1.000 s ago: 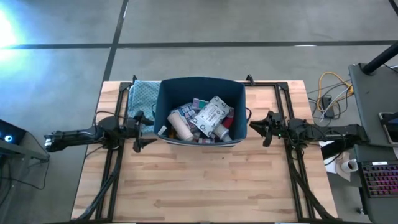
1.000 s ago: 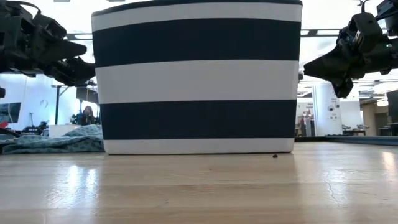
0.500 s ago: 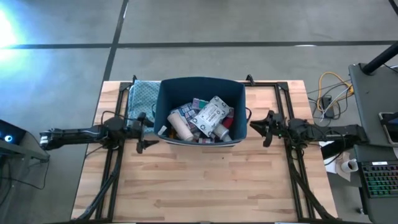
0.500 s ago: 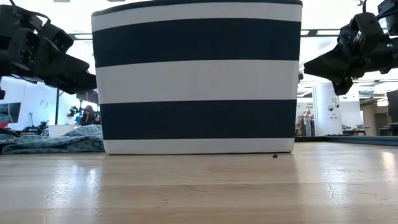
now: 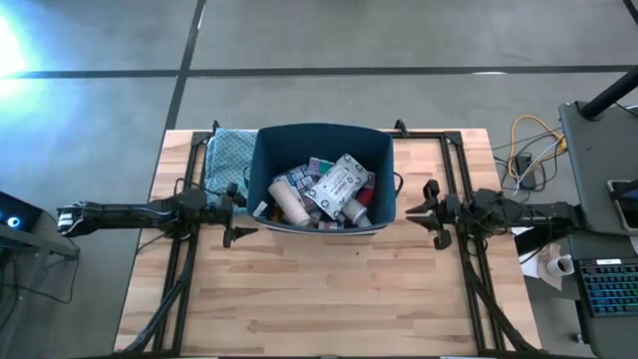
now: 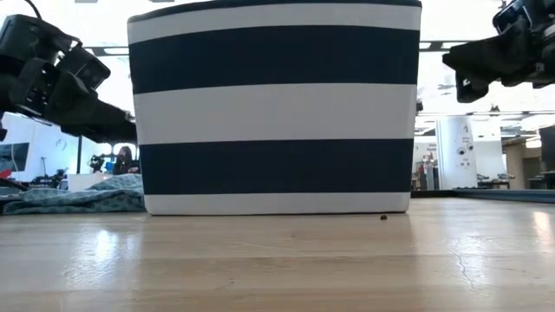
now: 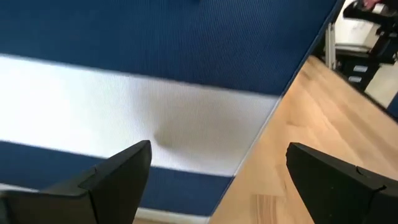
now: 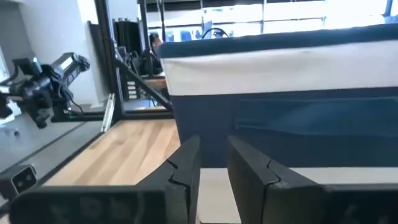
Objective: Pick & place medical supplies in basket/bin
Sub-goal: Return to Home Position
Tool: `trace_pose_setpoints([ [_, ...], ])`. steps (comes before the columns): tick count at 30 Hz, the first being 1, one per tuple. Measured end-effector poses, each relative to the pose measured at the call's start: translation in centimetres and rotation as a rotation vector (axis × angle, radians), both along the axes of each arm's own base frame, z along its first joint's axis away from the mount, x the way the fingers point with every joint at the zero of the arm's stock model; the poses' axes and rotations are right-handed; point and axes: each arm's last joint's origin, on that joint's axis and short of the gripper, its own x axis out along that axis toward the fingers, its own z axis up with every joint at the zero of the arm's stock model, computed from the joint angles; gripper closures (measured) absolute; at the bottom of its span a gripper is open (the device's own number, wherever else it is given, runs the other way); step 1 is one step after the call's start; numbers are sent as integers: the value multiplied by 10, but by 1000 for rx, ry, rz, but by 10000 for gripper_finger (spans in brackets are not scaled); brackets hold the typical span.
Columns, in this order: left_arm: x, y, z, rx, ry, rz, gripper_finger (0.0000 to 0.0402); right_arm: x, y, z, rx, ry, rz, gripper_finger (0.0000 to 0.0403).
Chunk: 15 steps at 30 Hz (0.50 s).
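The dark navy bin with a white stripe stands at the table's far middle and fills the low view. The medical supplies lie heaped inside it: white bottles, printed packets and small boxes. My left gripper hovers open just off the bin's left near corner. Its fingers stand wide apart before the striped wall without touching it. My right gripper hangs a little to the right of the bin, raised, its fingers nearly together. Neither gripper holds anything.
A blue patterned cloth lies bunched beside the bin's left side. Black frame rails run along both table sides. Bare wood stretches across the near half. Cables and a desk stand beyond the right edge; a person sits far off.
My left gripper has sunk lower. My right gripper has moved toward the table's near edge and risen. The bin and its contents have stayed put.
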Motion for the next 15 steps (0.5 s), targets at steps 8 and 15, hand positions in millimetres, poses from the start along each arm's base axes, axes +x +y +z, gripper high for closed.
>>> trace_pose_setpoints([
  [8,2,0,-6,-7,61,0,50,0,-1,-1,-46,10,-22,335],
  [15,4,0,-10,-12,104,0,50,0,0,-1,-56,11,-22,335],
])
